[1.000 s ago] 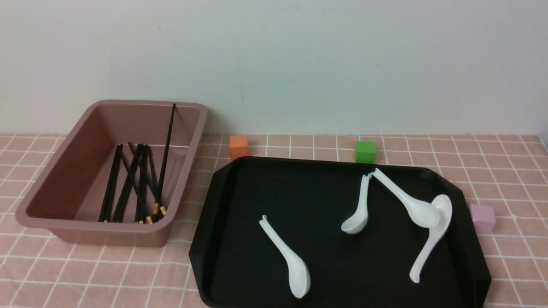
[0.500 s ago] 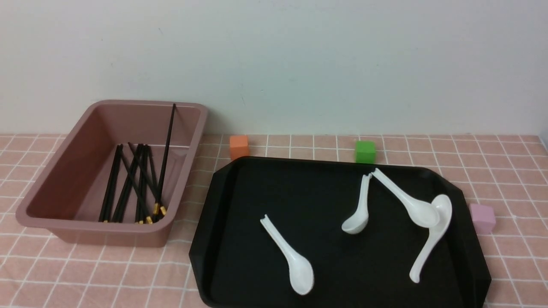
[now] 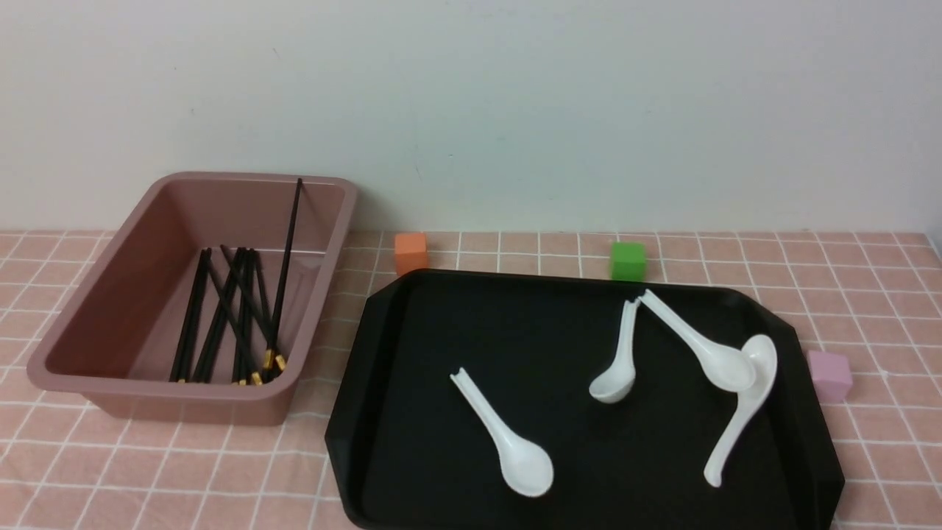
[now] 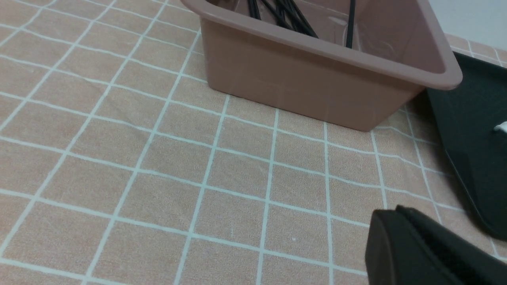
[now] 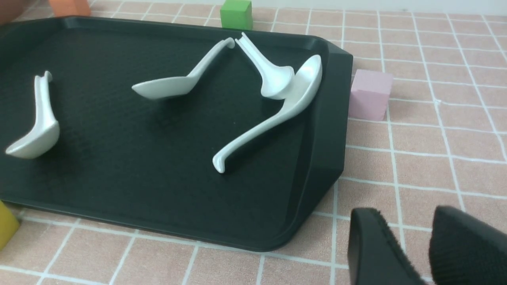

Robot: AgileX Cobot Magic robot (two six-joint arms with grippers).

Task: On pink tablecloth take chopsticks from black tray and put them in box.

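Note:
The box (image 3: 184, 403) stands at the left on the pink tablecloth (image 3: 147, 471). Several black chopsticks (image 3: 235, 316) lie inside it, one leaning up against its far wall. The black tray (image 3: 412, 353) to its right holds only white spoons. Neither gripper shows in the front view. In the left wrist view my left gripper (image 4: 390, 211) is shut and empty, low over the cloth, short of the box (image 4: 301, 83) with the chopsticks (image 4: 289, 16) in it. In the right wrist view my right gripper (image 5: 406, 211) stands open and empty over the cloth beside a corner of the tray (image 5: 119, 158).
Several white spoons lie on the tray; one (image 3: 508, 442) is near its front left, the others (image 3: 695, 342) towards the back right. An orange cube (image 3: 411, 252) and a green cube (image 3: 628, 260) sit behind the tray. A pink cube (image 3: 829, 375) is at its right, a yellow cube (image 5: 6, 229) by its front edge.
The front-left spoon on the tray has swung slightly, its bowl drifting to the right. Box, chopsticks and the other spoons have stayed put.

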